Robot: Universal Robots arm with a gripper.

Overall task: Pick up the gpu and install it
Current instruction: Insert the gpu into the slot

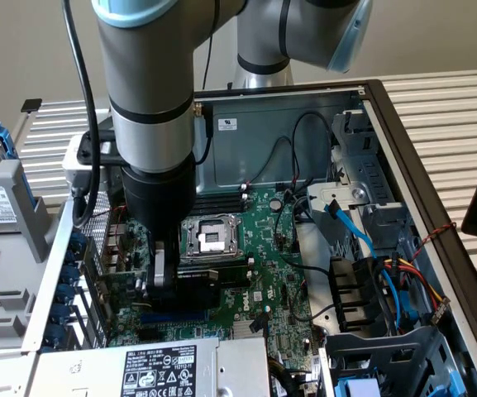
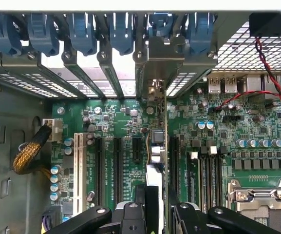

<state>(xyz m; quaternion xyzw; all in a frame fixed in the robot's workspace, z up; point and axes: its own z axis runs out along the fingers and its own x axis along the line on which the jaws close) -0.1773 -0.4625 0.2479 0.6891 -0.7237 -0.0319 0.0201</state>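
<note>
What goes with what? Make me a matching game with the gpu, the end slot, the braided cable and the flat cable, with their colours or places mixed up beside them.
Things:
1. gpu
2. end slot
3. braided cable
4. flat cable

Colour or place:
A. yellow
B. blue
C. in the claw
D. white

Pairs: 1-C, 2-D, 3-A, 4-B.
</note>
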